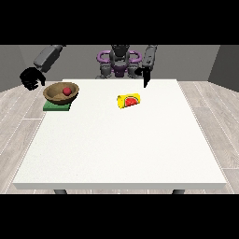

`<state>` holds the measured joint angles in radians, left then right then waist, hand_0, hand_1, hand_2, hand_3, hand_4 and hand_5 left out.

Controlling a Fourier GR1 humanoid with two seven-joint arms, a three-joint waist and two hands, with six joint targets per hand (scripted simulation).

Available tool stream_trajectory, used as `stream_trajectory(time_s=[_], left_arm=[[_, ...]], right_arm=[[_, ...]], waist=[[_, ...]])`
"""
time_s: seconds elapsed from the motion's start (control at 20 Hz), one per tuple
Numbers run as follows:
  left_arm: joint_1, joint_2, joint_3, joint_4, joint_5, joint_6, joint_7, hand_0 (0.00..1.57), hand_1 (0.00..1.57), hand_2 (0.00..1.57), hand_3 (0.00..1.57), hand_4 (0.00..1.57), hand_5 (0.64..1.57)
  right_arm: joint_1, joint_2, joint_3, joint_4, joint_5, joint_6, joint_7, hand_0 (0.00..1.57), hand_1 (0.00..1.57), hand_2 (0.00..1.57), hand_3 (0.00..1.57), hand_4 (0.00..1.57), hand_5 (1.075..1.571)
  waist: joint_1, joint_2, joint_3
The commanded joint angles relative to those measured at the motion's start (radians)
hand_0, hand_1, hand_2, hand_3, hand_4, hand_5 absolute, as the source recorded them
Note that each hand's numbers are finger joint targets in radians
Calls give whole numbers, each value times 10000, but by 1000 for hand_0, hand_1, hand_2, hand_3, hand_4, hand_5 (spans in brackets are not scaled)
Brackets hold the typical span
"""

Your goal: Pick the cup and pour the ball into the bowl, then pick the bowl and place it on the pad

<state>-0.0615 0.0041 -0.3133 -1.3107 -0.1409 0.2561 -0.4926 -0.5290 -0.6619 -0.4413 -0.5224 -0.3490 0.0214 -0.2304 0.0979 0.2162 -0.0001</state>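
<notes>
A brown wooden bowl (60, 92) rests on a green pad (57, 107) at the table's far left. Inside the bowl lies a small red ball (67, 90). A yellow cup (129, 101) with a red patch lies on its side near the table's middle, toward the back. The hand at the view's left (31, 78) hovers off the table's left edge, apart from the bowl, its fingers curled and holding nothing. Over the back edge, the hand at the view's right (145, 76) hangs with straight fingers pointing down, above and behind the cup.
The white table (121, 149) stretches wide toward the camera in front of the cup and bowl. The robot's torso (119, 60) stands behind the back edge. Wooden floor surrounds the table.
</notes>
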Motion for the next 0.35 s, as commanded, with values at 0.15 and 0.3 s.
stream_trajectory(time_s=[0.15, 0.3], left_arm=[[342, -40, -1634, 571, 609, 1439, -232, 0, 0, 0, 0, 1216, 1340], [-338, -40, -1480, 1948, 1275, 2096, -936, 0, 0, 0, 0, 1216, 1340]], right_arm=[[-248, -227, 203, -38, -149, 1080, 710, 0, 0, 537, 716, 685, 1111], [-300, -70, 435, -604, -80, 1017, 935, 0, 0, 582, 754, 713, 1075]], waist=[[-256, -524, 3], [-725, -565, -2]])
